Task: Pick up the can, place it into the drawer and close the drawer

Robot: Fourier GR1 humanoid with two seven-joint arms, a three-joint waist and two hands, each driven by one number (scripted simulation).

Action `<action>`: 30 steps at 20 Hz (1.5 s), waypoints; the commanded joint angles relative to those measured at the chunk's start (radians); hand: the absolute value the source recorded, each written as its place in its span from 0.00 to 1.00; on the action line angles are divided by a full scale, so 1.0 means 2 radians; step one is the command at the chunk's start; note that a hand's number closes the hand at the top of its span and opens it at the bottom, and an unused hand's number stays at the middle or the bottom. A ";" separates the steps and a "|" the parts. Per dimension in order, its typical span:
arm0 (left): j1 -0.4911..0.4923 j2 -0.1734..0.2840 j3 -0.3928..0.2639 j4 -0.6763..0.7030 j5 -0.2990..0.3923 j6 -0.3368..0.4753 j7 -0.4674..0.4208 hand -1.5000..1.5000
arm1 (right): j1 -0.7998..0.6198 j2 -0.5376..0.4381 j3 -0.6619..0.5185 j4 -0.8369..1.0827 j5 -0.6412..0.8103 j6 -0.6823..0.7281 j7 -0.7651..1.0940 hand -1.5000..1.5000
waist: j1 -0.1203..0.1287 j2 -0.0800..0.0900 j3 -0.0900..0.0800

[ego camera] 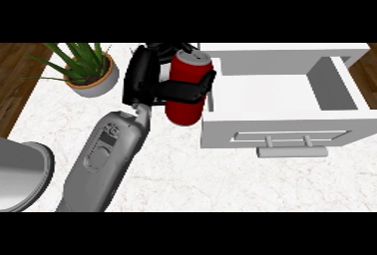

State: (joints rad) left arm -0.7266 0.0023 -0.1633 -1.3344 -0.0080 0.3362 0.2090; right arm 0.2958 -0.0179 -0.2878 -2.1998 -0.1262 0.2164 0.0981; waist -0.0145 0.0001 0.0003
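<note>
A red can (pixel 184 107) with a silver top is held just left of the open white drawer (pixel 258 94), close to its left wall. My left hand (pixel 147 74) is shut on the can, black fingers (pixel 190 88) wrapping across its middle. The grey forearm (pixel 103 154) comes in from the lower left. The can's lower end points toward me and hangs over the marble counter (pixel 221 184). The drawer is pulled out, its inside bare, and its front panel carries a bar handle (pixel 292 151). My right hand does not show.
A potted green plant (pixel 85 69) stands at the back left, near the hand. A large grey rounded shape (pixel 18 174) sits at the lower left edge. Wooden floor (pixel 15 84) shows beyond the counter's left edge.
</note>
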 commanded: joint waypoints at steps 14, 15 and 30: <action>-0.266 -0.001 -0.007 0.214 0.056 0.078 0.031 1.00 | 0.009 -0.003 0.001 -0.022 -0.004 0.000 0.020 0.00 | -0.006 0.001 0.000; -0.290 -0.001 -0.029 0.230 0.075 0.095 0.031 1.00 | -0.003 -0.006 0.002 0.015 0.005 0.007 -0.008 0.00 | -0.010 0.002 0.000; -0.377 -0.001 -0.089 0.409 0.171 0.115 -0.045 1.00 | -0.028 -0.008 0.012 -0.006 0.000 -0.004 0.026 0.00 | -0.028 0.007 0.001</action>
State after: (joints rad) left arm -1.4495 0.0001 -0.3087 -0.5900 0.2956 0.5567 0.1499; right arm 0.2464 -0.0299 -0.2614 -2.1842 -0.1079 0.2106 0.1221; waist -0.0620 0.0116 0.0018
